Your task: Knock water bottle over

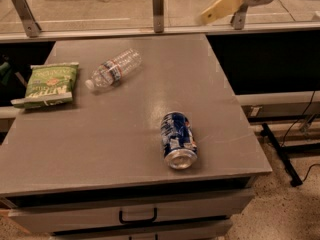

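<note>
The water bottle (114, 69) lies on its side on the grey table (100, 134), at the back left of middle, white cap pointing front left. Its label band is blue, red and white. My gripper (220, 8) is high at the top right of the view, above the table's far right corner and well away from the bottle. Only one tan finger (221, 7) shows clearly, and nothing is in it.
A blue soda can (177, 139) lies on its side near the table's front right. A green snack bag (49, 83) lies at the left edge. A rail with metal posts (158, 4) runs behind the table. Drawers (135, 215) sit below the front edge.
</note>
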You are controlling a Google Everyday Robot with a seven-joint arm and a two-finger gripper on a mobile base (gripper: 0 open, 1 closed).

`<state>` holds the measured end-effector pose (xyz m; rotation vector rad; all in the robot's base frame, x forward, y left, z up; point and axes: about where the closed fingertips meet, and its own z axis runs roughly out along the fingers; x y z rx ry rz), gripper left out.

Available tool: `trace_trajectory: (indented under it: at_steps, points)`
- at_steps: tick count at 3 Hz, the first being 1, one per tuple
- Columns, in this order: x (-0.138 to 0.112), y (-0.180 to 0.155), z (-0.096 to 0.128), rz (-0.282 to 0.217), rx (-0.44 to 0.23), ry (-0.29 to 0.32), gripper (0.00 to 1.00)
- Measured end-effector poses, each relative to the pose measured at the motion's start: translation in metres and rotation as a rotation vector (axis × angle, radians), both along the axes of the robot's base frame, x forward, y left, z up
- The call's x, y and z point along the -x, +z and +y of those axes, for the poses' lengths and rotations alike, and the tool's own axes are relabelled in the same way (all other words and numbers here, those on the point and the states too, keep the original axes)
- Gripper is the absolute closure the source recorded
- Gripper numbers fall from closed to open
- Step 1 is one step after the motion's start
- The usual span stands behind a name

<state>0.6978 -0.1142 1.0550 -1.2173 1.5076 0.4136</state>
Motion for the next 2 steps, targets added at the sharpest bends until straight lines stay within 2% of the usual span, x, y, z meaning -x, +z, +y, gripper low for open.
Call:
trace_trajectory:
  at_steps: [1, 2]
  points:
    - [0.028, 0.058, -0.064, -0.115, 0.123, -0.283, 0.0]
    - [0.043, 0.081, -0.056, -0.187, 0.18, -0.329, 0.0]
